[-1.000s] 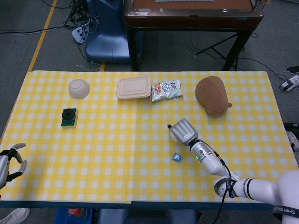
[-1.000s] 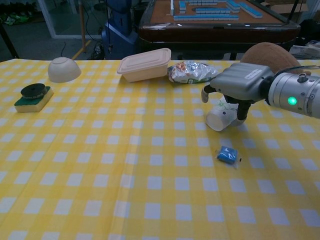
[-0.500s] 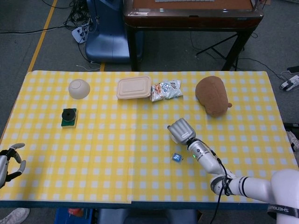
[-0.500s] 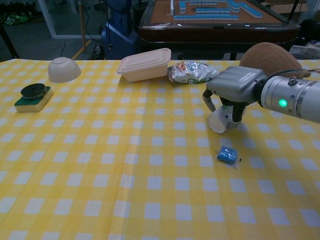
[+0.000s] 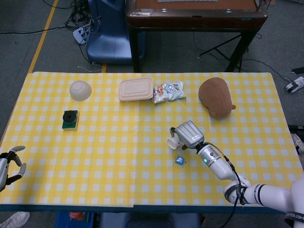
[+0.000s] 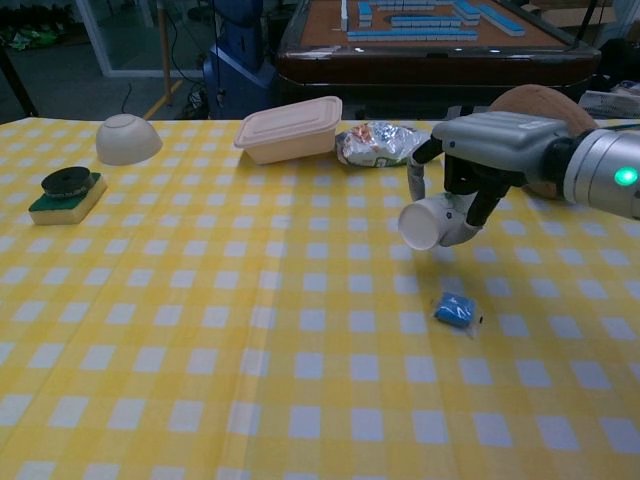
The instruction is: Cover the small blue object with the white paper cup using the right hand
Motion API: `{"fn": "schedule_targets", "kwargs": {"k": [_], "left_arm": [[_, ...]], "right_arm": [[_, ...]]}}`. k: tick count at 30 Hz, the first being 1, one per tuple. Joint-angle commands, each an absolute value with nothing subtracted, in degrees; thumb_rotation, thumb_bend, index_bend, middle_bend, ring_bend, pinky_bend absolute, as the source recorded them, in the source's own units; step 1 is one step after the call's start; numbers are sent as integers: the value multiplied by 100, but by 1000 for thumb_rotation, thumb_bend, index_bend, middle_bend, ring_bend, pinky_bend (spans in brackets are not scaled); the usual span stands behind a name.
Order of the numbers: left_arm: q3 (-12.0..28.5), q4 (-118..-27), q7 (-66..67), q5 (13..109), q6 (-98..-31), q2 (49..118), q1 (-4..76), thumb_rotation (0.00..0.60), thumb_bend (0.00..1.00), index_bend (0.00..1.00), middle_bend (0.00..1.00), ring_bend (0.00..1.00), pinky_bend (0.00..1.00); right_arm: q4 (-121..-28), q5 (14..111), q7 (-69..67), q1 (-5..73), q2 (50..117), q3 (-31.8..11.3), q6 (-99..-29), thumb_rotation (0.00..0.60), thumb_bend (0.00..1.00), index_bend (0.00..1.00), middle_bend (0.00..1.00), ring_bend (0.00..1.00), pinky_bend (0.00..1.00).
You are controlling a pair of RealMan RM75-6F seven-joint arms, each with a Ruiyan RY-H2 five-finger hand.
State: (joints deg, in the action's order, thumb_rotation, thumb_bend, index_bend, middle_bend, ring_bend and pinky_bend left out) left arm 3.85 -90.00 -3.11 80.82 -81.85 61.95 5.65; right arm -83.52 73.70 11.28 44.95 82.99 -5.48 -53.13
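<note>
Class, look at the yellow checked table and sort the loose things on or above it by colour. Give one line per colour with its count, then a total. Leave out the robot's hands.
White: 2, the paper cup and the bowl
Blue: 1, the small blue object
Beige: 1, the lidded container
Brown: 1, the plush toy
Green and black: 1, the sponge
Silvery, printed: 1, the snack bag
Total: 7

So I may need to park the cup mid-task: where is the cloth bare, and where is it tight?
Bare: the wide stretch between the sponge and the small blue object, plus the near edge. Crowded: the far row, bowl, lidded box, snack bag, brown plush.
</note>
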Motion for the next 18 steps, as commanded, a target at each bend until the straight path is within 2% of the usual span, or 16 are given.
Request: {"fn": "schedule_targets", "kwargs": {"k": [1,10,18], "left_arm": [[385,-9001,-290,8078,-8180,6204,568,600,422,317,573,415,498],[368,-9009,-203,8086,-8158,6232,579,600,422,317,573,415,498],[368,-9015,-182,8078,-8148,6235,583,600,422,317,573,415,498]], "right_arm": [[-8642,8183,-719,4089,7883,-420,-5692,600,52,512,1000,1000,1000],[-8109,9399,-4157,3790,7734,100,-6317,600,50,512,1000,1000,1000],[-7307,9976,-6001,3827,8001,544,-6546,600,47,512,1000,1000,1000]]}}
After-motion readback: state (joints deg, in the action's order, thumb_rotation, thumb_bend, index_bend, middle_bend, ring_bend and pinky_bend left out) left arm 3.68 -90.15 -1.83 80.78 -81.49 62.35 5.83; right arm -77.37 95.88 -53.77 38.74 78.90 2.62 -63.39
